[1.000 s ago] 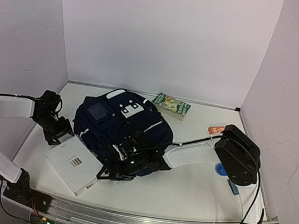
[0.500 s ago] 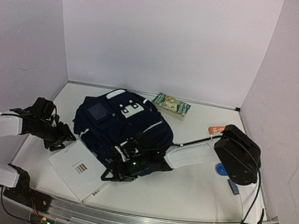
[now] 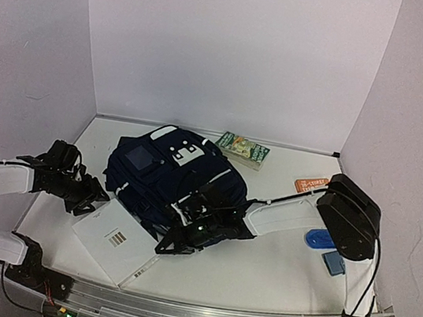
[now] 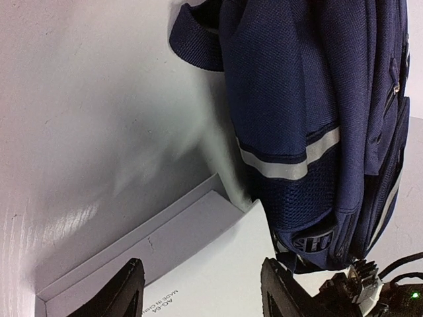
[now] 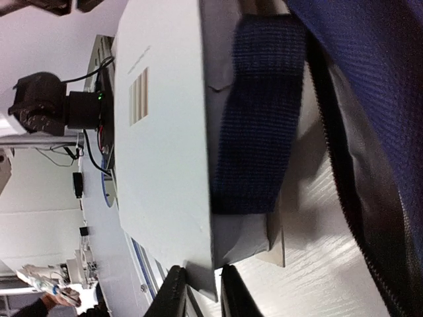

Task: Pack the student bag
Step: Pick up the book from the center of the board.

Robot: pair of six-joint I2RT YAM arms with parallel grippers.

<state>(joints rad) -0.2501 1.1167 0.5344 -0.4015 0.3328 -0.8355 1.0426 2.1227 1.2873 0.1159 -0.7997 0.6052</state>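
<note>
Top external view puts the student bag (image 3: 172,180) flat in the middle of the table (image 3: 266,274), its lower end towards the arms and touching a flat white box (image 3: 116,236) that lies just in front of it on the left.

Both arms attend to that box, seemingly to steady and steer it towards the bag. The left gripper (image 4: 198,290) stands spread, released, over the box's outer end. Its fingers (image 4: 125,294) are apart with the white top showing between them and nothing clamped. The right gripper (image 5: 198,294) is drawn narrow, and a corner of the box sits between its fingers, so it looks clenched on that edge, probably to lift or drag it.

A navy strap (image 5: 254,112) of the bag drapes across the box and could snag any slide or lift.

Open room lies on the bare table right of the box and near the front edge. Behind the bag rests a green book (image 3: 243,149). An orange packet (image 3: 311,184) and a small blue pouch (image 3: 319,238) crowd the right side beside the right arm.
</note>
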